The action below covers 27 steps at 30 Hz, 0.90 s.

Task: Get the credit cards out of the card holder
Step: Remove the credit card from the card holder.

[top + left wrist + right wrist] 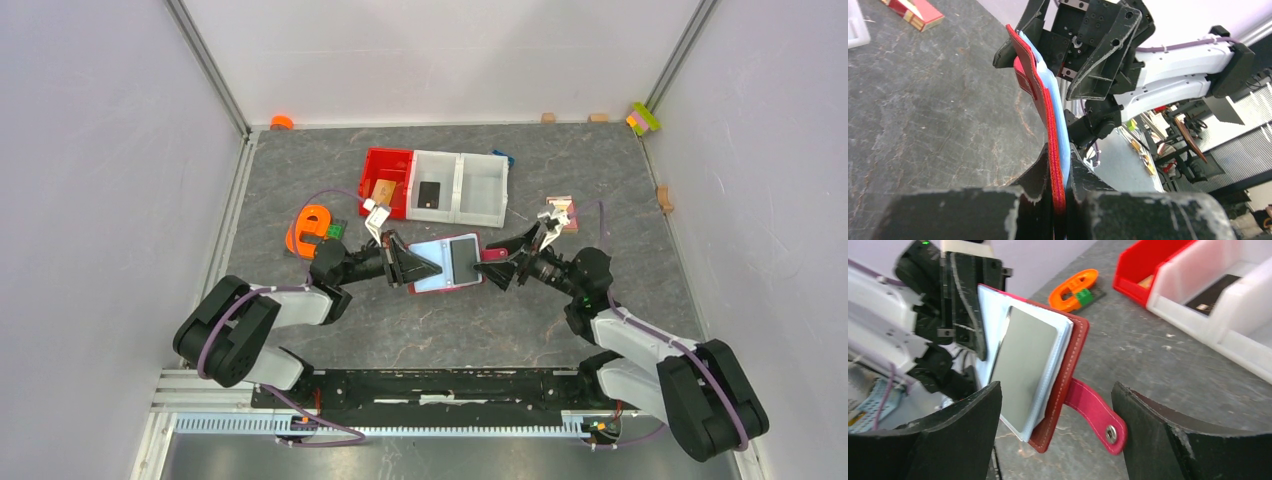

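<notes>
Top external: card holder [445, 262] is held open between the arms | left gripper [1059, 175] is clamped on its stitched edge | right gripper [1055, 395] is spread, nothing pinched | pale grey-blue card [1028, 365] is seated in the clear sleeve | judged light, stiff, slick; edge nearest the tab [1093, 412] is favoured for pinching; holder judged floppy

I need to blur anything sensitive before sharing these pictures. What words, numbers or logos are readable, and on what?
No text is readable anywhere.
Grey card in the card holder: blank face.
Black card in the white bin: small mark, too blurred to read.
Patterned card: red and gold print, no legible letters.
</notes>
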Available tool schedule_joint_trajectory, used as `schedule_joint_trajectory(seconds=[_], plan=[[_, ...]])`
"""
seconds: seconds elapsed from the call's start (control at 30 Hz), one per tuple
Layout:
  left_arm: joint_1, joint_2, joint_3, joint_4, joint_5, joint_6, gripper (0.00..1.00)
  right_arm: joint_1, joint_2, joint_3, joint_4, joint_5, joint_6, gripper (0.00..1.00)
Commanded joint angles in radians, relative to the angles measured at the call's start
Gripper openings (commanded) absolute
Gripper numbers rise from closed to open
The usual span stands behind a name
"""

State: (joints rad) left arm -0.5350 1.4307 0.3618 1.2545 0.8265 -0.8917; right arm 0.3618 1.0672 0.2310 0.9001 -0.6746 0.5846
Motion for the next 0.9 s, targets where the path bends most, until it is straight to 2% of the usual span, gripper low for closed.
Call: schedule_joint_trajectory(seconds=[0.0,0.2,0.37,0.57,0.77,0.87], plan=[[-0.012,0.008,0.0,0.142,0.044,-0.058,0.03,-0.003,0.026,-0.026,0.281,-0.124,0.164,0.83],[-0.019,0.0,0.002,0.122,0.04,-0.047,0.03,-0.004,0.023,-0.03,0.33,-0.164,0.21,0.7],[-0.018,-0.03,0.006,0.017,0.01,0.008,0.03,-0.005,-0.008,-0.045,0.323,-0.162,0.212,0.55],[-0.019,-0.04,0.006,-0.008,0.003,0.027,0.03,-0.004,-0.013,-0.073,0.354,-0.157,0.238,0.45],[-0.019,-0.04,0.005,-0.009,0.001,0.027,0.03,-0.004,-0.018,-0.064,0.308,-0.153,0.216,0.35],[-0.019,-0.038,0.005,-0.019,-0.009,0.03,0.03,-0.003,-0.03,-0.064,0.265,-0.145,0.188,0.27]])
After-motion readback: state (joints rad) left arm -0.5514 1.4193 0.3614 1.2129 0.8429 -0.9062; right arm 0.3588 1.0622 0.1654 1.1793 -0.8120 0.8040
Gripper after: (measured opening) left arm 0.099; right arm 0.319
